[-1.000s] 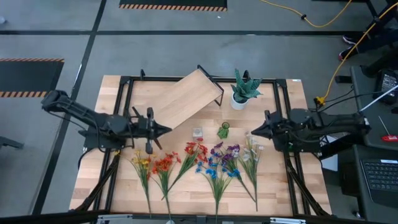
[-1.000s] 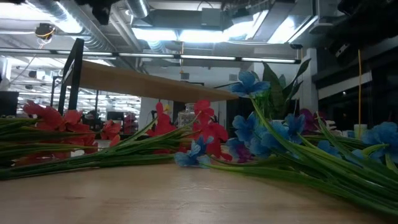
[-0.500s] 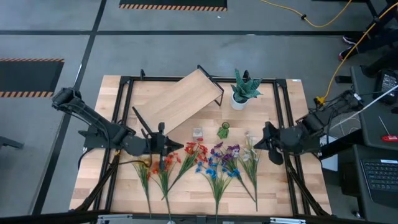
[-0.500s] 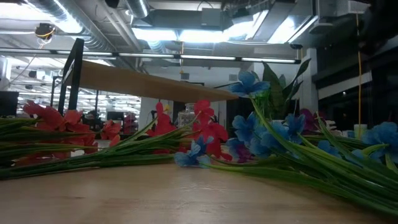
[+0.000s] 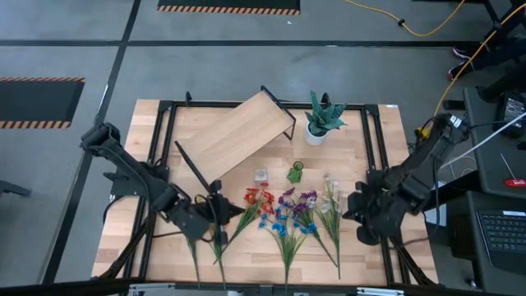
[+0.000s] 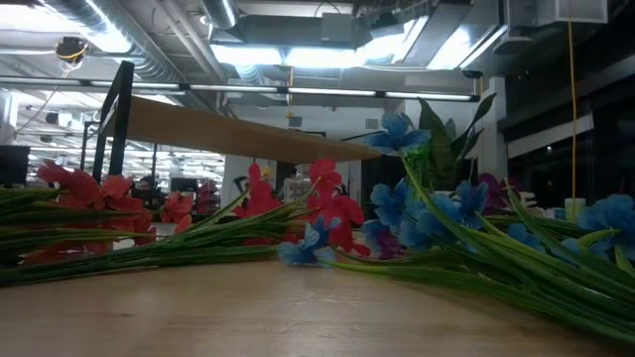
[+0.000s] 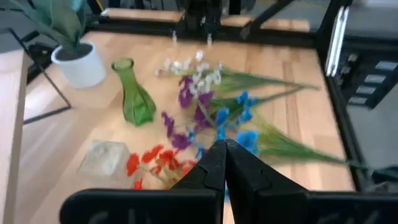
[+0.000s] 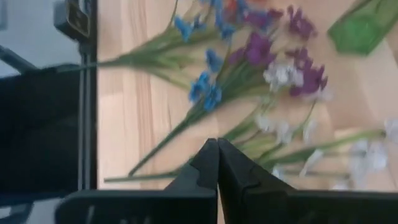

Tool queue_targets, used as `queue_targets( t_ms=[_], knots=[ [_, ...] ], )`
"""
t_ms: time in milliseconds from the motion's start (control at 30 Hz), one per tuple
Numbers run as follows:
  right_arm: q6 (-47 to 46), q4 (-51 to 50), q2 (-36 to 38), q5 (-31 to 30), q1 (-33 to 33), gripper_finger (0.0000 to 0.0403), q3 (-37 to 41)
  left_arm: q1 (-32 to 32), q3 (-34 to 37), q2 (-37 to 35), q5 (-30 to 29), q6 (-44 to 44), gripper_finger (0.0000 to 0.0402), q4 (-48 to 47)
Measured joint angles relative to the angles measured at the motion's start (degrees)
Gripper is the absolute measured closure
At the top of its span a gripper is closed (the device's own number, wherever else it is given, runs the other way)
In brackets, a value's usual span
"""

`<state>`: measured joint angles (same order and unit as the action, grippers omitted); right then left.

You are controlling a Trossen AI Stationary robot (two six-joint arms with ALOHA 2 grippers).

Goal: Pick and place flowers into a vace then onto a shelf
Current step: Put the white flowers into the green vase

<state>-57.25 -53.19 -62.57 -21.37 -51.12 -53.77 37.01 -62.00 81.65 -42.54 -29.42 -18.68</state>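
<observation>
The flowers lie in a row on the near half of the table: orange-red [image 5: 215,219], red [image 5: 258,197], blue [image 5: 279,223], purple [image 5: 298,200] and white [image 5: 331,202] sprays, stems pointing to the near edge. A small green glass vase [image 5: 295,172] stands behind them. The shelf [image 5: 238,131] sits slanted at the far side. My left gripper [image 5: 230,209] is shut above the orange-red and red sprays, pointing right; its wrist view shows the shut fingers [image 7: 224,149] in front of blue blooms. My right gripper [image 5: 348,210] is shut beside the white spray, its tip [image 8: 217,144] over green stems.
A spiky green plant in a white pot [image 5: 321,117] stands right of the shelf. A small clear block [image 5: 260,175] lies left of the vase. A black metal frame [image 5: 371,140] runs along the table's sides. Bare wood lies near the front edge [image 6: 298,317].
Both arms have swung toward the table's near edge. My left gripper has moved from beside the shelf toward the near edge and right, over the orange-red and red sprays. My right gripper has moved toward the near edge, alongside the white spray. The flowers have stayed where they were.
</observation>
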Motion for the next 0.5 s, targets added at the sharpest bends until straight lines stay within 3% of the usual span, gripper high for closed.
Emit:
queue_targets(
  t_ms=[200,367,500],
  knots=[
    [-7.20,-3.49,-4.89,-1.14,-2.13,0.0403,-1.65,0.03,-0.11,2.96,0.07,0.08,0.0398,-0.38],
    [-7.70,-3.59,-7.20,-1.15,-2.23,0.0395,-1.24,0.03,-0.11,3.94,0.09,0.34,0.0398,-0.89],
    [-7.61,-3.38,-8.68,-1.15,-2.20,0.0387,-1.18,0.03,-0.11,4.02,-0.41,7.21,0.0398,-0.87]
  ],
)
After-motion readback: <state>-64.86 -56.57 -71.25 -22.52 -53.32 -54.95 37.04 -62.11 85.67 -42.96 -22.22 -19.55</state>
